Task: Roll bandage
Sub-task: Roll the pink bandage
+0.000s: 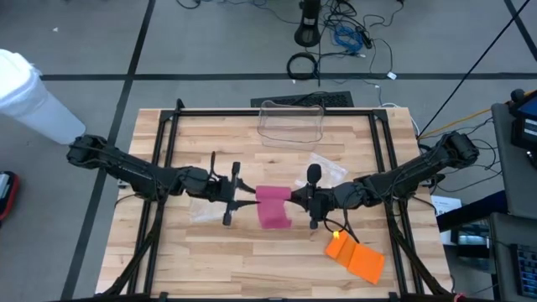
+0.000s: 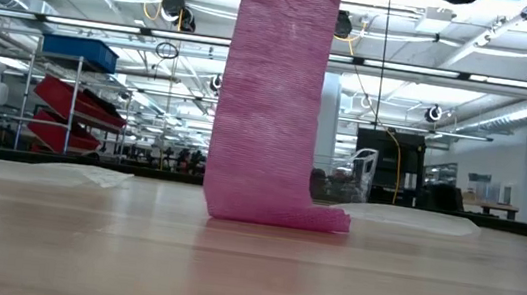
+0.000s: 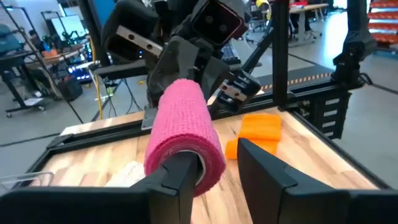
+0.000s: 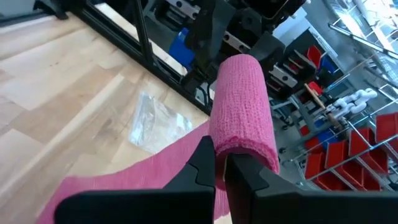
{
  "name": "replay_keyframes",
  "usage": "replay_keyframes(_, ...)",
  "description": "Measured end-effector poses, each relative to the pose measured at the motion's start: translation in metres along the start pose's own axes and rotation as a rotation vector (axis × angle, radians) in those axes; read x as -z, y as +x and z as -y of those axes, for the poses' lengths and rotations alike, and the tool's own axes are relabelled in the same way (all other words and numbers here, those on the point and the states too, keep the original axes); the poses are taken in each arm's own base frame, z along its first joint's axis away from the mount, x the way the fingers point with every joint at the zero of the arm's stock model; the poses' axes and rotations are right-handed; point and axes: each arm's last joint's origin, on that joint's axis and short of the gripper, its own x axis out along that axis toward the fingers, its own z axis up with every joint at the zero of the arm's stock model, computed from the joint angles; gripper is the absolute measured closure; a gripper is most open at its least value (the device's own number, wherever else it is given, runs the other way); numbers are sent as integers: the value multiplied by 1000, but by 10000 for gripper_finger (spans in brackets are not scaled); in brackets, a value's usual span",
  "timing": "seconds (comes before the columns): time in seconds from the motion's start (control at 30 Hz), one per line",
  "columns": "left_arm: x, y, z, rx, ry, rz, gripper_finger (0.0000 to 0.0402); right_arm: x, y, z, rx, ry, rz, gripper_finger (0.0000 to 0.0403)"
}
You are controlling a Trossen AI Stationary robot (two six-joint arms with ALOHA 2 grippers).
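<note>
Reaching inward from both sides of the wooden table (image 1: 252,260), wrists nearly meeting at its middle. Left gripper (image 3: 214,171) lying level, forearm stretched low from the left edge, fingers (image 3: 177,177) parted at the near end of the pink bandage roll (image 3: 183,134); one fingertip sitting at the roll's hollow core, the other standing clear beside it, so not pinching, though whether touching cannot be told. Right gripper (image 4: 219,163) coming in level from the right, fingers pressed together on the roll's opposite end edge, grasping the bandage. Roll (image 1: 270,195) hanging raised above the tabletop between the two grippers, loose tail (image 2: 267,118) dropping straight down as a flat pink strip and folding onto the wood, its end (image 2: 320,218) lying flat. Orange folded cloth (image 1: 357,256) resting near the front right, well apart from the roll. Clear plastic wrapper (image 4: 152,121) lying on the table beyond the tail. Clear container (image 1: 292,123) standing at the far edge
</note>
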Motion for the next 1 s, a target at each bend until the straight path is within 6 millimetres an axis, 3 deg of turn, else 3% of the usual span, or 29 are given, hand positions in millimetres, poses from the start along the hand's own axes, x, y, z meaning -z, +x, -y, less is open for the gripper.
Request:
replay_keyframes(0.27,2,0,0,-1,145,-17,389,0,0,-1,-10,94,2,382)
replay_keyframes(0.53,3,0,0,-5,198,-31,380,1,0,-1,-17,267,1,340)
replay_keyframes(0.7,4,-1,3,-14,252,-47,383,3,2,2,-17,546,-2,311)
replay_keyframes(0.9,15,7,11,5,384,-89,384,9,6,8,-200,729,16,273)
replay_keyframes(1.0,18,11,15,10,446,-91,384,11,7,11,-207,790,11,265)
